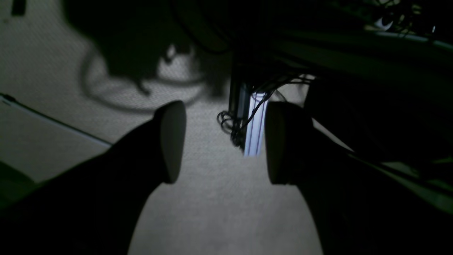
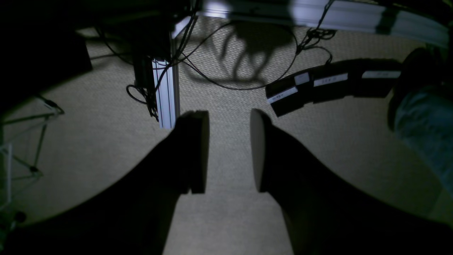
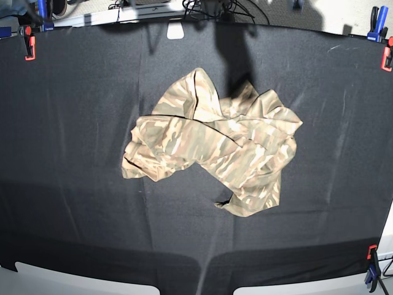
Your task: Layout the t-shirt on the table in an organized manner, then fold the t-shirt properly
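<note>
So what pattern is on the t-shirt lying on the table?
Camouflage in tan, beige, brown and olive streaks on the t-shirt; the base view shows it best.

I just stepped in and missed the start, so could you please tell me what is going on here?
Nothing is being handled yet. The crumpled camouflage fabric t-shirt lies in a heap near the middle of the black cloth-covered table, neither spread out nor folded. The left gripper and right gripper both stand open and empty, their wrist cameras showing only beige carpet floor and cables, not the shirt.
</note>
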Tool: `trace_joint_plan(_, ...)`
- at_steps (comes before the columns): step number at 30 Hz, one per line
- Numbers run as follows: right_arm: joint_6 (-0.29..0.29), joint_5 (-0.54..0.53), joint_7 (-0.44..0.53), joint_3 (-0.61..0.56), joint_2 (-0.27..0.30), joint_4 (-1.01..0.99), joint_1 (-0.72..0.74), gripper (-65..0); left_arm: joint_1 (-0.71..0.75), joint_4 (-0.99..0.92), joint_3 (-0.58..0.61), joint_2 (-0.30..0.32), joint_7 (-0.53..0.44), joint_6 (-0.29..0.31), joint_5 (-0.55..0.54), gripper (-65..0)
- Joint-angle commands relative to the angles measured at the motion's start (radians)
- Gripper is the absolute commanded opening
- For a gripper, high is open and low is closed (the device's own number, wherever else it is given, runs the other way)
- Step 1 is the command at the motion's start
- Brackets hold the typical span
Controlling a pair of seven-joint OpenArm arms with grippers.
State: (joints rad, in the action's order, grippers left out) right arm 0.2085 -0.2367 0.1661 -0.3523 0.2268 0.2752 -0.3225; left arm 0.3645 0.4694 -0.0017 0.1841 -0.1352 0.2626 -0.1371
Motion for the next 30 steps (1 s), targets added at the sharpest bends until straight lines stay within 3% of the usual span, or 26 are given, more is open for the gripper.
trace_joint_plan(1, 0.0, -0.002, 0.026, -0.002, 0.009, 0.0, -0.029, -45.3, 0.038, 0.04, -0.001, 0.008, -0.025, 0.003, -0.003, -31.5)
trace_joint_plan(7, 0.0, -0.01, 0.151, -0.002, 0.035, 0.002, -0.135, -45.3, 0.212, 0.269, -0.001, 0.011, -0.027, 0.003, -0.003, -31.5)
trace_joint_plan(13, 0.001, -0.009, 0.274, -0.002, 0.115, 0.077, -0.246, -45.3, 0.345, 0.477, -0.005, 0.031, -0.021, 0.003, -0.002, -31.5)
trace_joint_plan(23, 0.001, -0.01, 0.27, 0.014, 0.274, 0.427, -0.523, -45.3, 0.523, 0.76, -0.005, 0.075, 0.048, 0.003, -0.002, -31.5)
trace_joint_plan(30, 0.002, -0.01, 0.27, 0.202, 0.308, 0.756, -0.758, -45.3, 0.627, 0.946, -0.005, 0.103, 0.17, 0.003, -0.002, -31.5)
